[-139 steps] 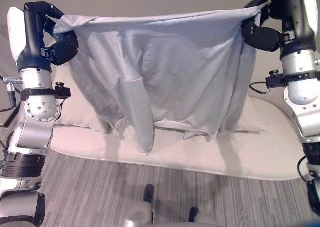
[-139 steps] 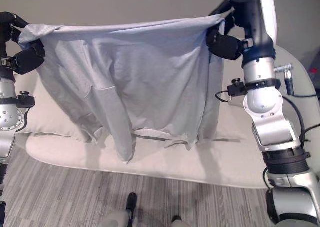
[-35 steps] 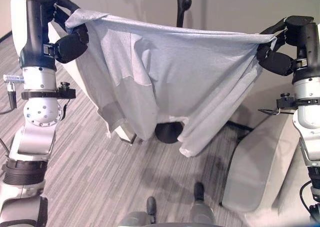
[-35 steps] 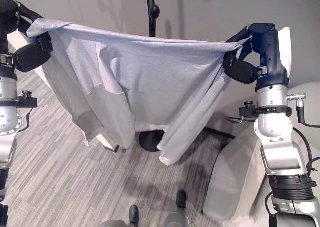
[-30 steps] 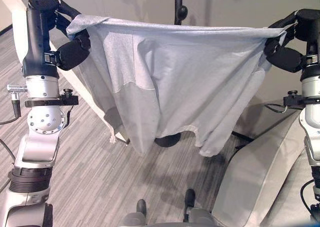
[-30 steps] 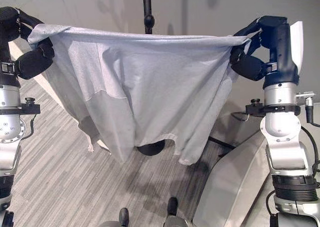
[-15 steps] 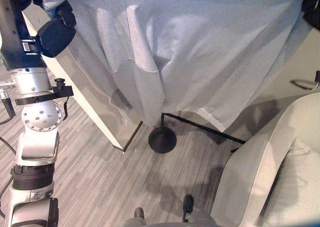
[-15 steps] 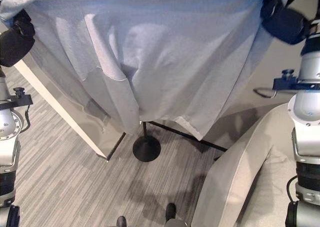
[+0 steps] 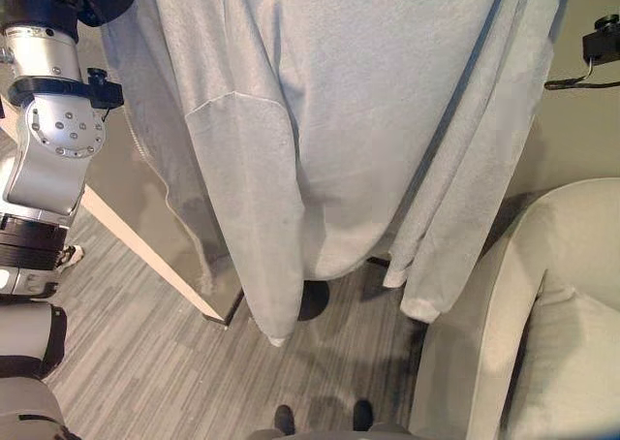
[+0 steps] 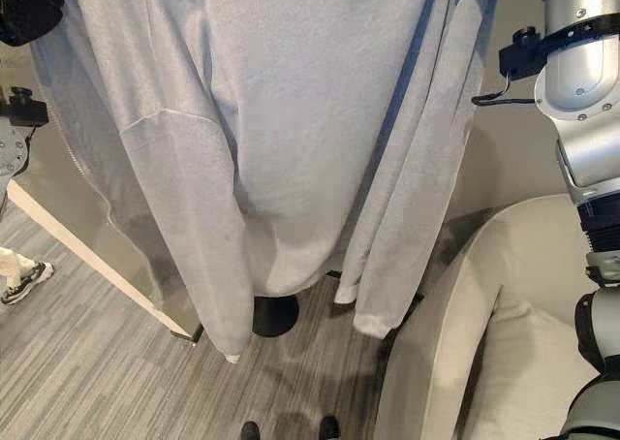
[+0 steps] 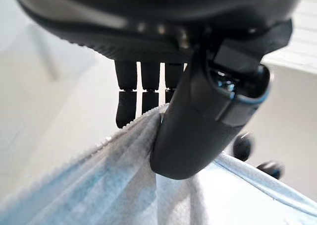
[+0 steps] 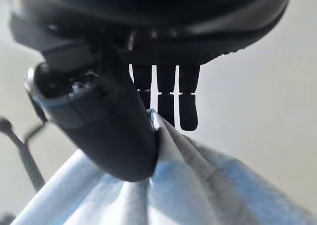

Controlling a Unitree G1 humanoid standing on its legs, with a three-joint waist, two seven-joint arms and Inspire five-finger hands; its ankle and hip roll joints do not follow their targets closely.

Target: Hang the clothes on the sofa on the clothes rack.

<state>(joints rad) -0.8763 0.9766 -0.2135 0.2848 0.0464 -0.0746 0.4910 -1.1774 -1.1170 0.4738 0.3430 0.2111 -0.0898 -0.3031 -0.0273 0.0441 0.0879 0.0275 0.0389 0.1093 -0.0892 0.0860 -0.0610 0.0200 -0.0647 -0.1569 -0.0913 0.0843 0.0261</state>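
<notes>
Both hands have raised the grey shirt (image 9: 320, 120), its hem now just above the rack base (image 10: 274, 316).

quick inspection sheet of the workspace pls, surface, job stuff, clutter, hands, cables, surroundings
surface: grey striped floor, with the sofa at the right
job's things: grey garment hangs spread in front of the camera, hem above the floor; round black rack base on the floor behind it; upper rack prongs show past the right hand
clutter: nothing seen
hands: left hand pinches the garment's edge between thumb and fingers; right hand pinches it the same way
cables: nothing seen apart from the robot's own
surroundings: light panel standing at the left; a person's shoe on the floor at the left edge; plain wall behind
</notes>
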